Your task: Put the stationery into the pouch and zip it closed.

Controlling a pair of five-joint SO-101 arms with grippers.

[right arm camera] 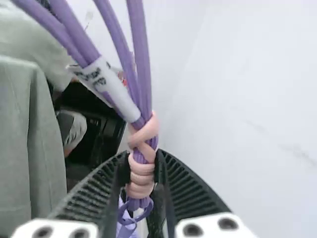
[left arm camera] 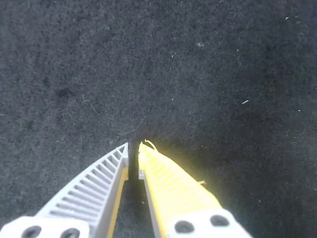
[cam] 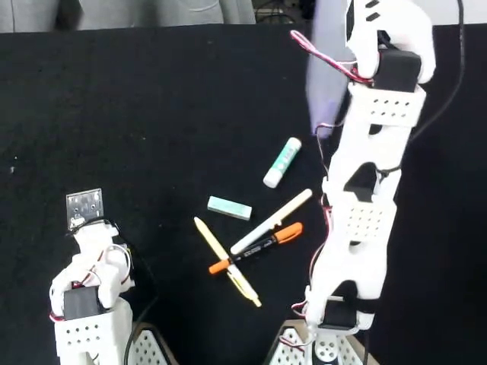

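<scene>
Stationery is seen spread over the middle of the black table (cam: 114, 114) in the high view: a glue stick (cam: 282, 163) farthest from the arm bases, a mint eraser (cam: 229, 207), a cream pen (cam: 272, 222), an orange marker (cam: 256, 249) and a yellow pen (cam: 227, 261), the last two crossed. A blurred pale purple shape (cam: 323, 68) is seen beside the far end of the right arm (cam: 365, 220); whether it is the pouch cannot be told. In the left wrist view, the left gripper (left arm camera: 133, 146) is shown just above bare table, its jaws drawn almost together with nothing between them. In the right wrist view, the right gripper (right arm camera: 141, 156) is clamped on purple cords (right arm camera: 133, 59), which are bound by a pink loop (right arm camera: 141, 148).
</scene>
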